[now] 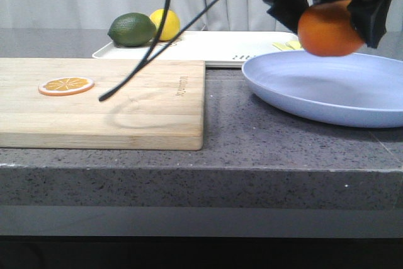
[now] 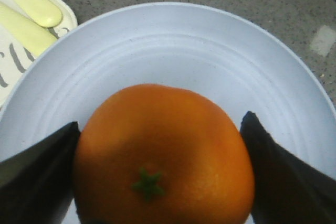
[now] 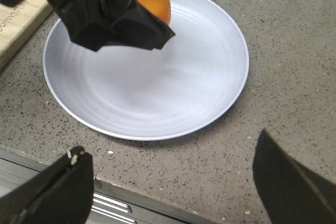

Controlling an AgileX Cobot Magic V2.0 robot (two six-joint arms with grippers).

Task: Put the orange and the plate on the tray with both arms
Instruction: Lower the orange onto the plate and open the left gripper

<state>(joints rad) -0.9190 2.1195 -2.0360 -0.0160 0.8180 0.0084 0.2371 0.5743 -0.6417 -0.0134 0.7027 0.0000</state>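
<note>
Orange (image 1: 327, 29) fruit, round with no clear long axis and its green stem mark turned up toward the left wrist camera, hangs in the air over the pale lavender-blue plate (image 1: 327, 89), clamped between the two dark fingers of the left tool (image 2: 160, 174). Beneath it the plate lies flat on the grey speckled bench (image 1: 227, 137), with the white tray (image 1: 214, 47) just behind the plate and a wooden cutting board (image 1: 101, 102) beside it. Nearer than the plate, the right tool (image 3: 173, 182) hovers with its fingers wide apart, holding nothing.
</note>
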